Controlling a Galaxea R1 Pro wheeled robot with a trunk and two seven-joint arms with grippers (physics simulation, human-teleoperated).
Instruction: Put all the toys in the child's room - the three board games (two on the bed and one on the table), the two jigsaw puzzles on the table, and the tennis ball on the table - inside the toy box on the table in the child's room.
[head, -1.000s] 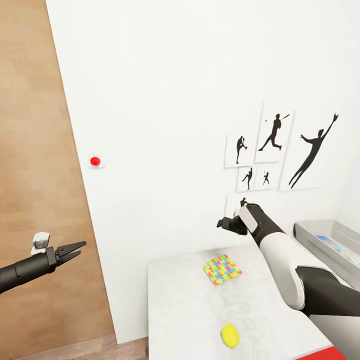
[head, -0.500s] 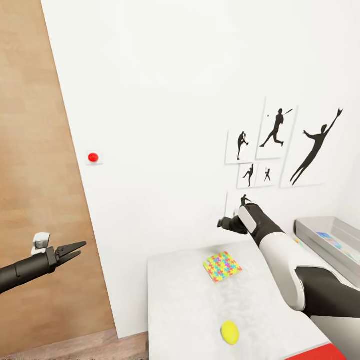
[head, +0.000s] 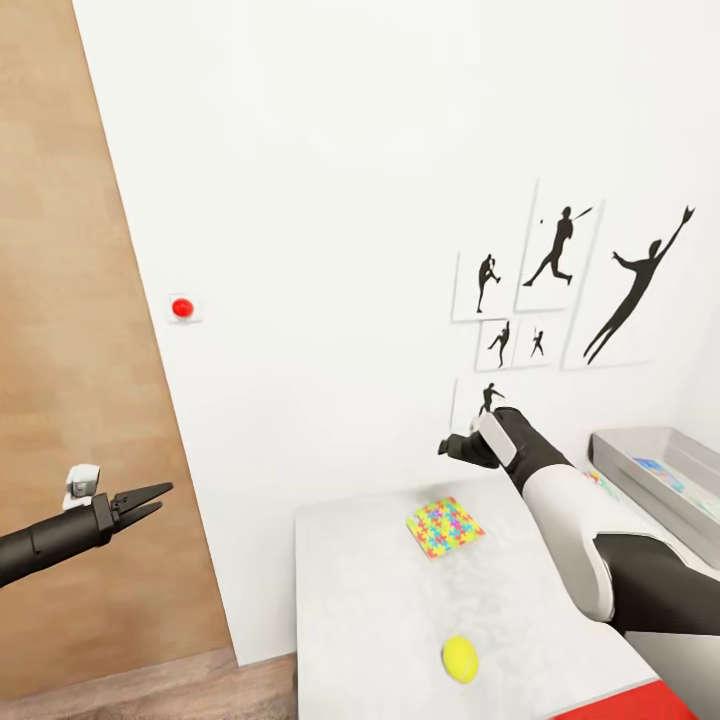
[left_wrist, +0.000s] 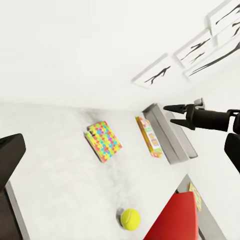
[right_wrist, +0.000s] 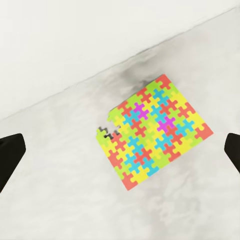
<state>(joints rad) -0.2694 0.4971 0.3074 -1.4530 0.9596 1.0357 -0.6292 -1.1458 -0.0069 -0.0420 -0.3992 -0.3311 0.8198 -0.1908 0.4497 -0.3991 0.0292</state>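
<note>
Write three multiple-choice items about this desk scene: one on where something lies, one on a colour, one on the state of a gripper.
1. Where does the jigsaw puzzle lie?
A. Inside the toy box
B. Flat on the table, nearer the wall than the tennis ball
C. On the floor

2. What colour is the tennis ball?
A. Red
B. Blue
C. Yellow

3. How does the right gripper stand?
A. Open, holding nothing
B. Shut on the puzzle
C. Shut on the ball

Answers:
1. B: the head view shows the puzzle lying on the table, between the wall and the ball, while the toy box sits apart on the robot's right.
2. C: the ball is yellow in the head and left wrist views.
3. A: the left wrist view shows its fingers spread apart in the air with nothing between them.
</note>
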